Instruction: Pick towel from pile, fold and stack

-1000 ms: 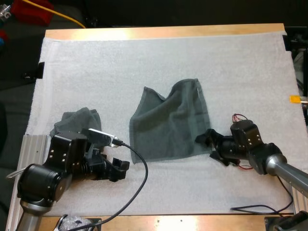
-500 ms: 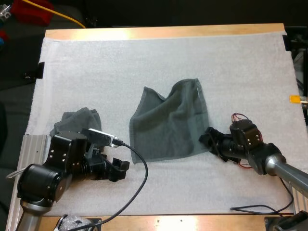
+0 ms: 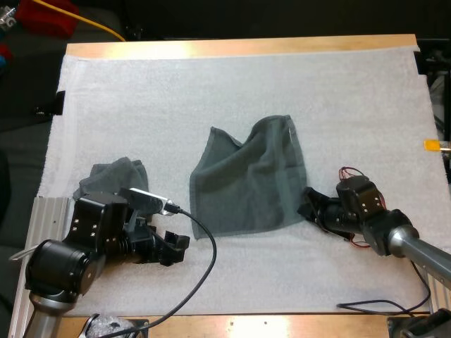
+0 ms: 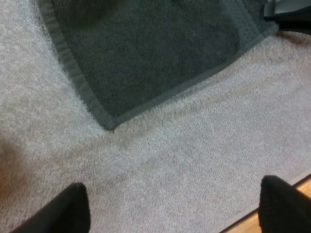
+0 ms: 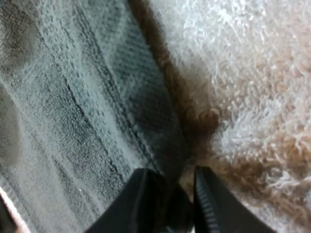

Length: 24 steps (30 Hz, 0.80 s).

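BENCH, TOWEL-FOLDING RIG: A dark grey-green spread towel (image 3: 246,179) lies slightly rumpled at the middle of the white mat (image 3: 211,91) on the wooden bench (image 3: 239,46), its far edge humped into two soft peaks. At the spread towel's near right corner, my right jaws are pinched together on the hem. The right wrist view shows the two black fingers (image 5: 143,196) close side by side, the dark woven border running down between them and the mat's pile just beside. My left jaws stand wide apart and clear of any cloth, high over bare mat just off the spread towel's near left corner. In the left wrist view both fingertips (image 4: 63,208) are apart over the mat, with the corner of the hem ahead of them and the right jaws at the towel's other near corner. Well to the left of the spread towel, beside my left arm, a crumpled towel (image 3: 113,176) of the same colour sits on the mat.
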Tool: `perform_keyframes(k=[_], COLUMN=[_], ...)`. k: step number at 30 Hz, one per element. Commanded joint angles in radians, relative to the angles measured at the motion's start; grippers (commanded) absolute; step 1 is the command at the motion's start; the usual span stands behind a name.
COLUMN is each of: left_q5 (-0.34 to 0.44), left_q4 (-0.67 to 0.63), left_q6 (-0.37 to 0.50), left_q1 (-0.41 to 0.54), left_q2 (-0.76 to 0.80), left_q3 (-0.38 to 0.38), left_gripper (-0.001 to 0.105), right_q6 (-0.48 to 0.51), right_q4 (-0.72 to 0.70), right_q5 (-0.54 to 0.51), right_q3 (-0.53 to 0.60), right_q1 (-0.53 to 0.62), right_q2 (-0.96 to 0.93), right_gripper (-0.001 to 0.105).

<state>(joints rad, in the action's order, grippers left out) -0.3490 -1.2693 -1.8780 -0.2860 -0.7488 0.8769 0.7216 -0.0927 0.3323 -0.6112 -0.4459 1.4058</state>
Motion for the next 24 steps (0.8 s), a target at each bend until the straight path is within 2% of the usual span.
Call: perform_keyframes(k=[1,4,5,10,17,24], left_q5=[-0.006,-0.006,-0.006,-0.018,-0.051,-0.058], left_q4=[0.021,0.044,0.053,0.069,0.104,0.129], left_q6=[-0.002,-0.002,-0.003,-0.006,-0.002,-0.004], left_q1=[-0.001,-0.001,-0.001,-0.001,-0.001,-0.001], left_q2=[0.005,0.005,0.002,-0.037,-0.154,-0.270], left_q3=[0.001,-0.002,-0.002,-0.002,-0.002,-0.003], left_gripper=[0.069,0.069,0.069,0.069,0.069,0.069], right_q6=[0.016,0.036,0.046,0.075,0.192,0.221], right_q4=[-0.009,-0.009,-0.009,-0.042,-0.149,-0.182], right_q5=[0.010,0.021,0.025,0.019,-0.036,-0.060], right_q3=[0.001,0.001,0.001,0.001,0.001,0.001], right_q1=[0.004,0.004,0.004,-0.001,0.000,0.000], right_q2=[0.006,0.006,0.006,-0.006,-0.074,-0.121], right_gripper=[0.014,0.001,0.001,0.001,0.001,0.001])
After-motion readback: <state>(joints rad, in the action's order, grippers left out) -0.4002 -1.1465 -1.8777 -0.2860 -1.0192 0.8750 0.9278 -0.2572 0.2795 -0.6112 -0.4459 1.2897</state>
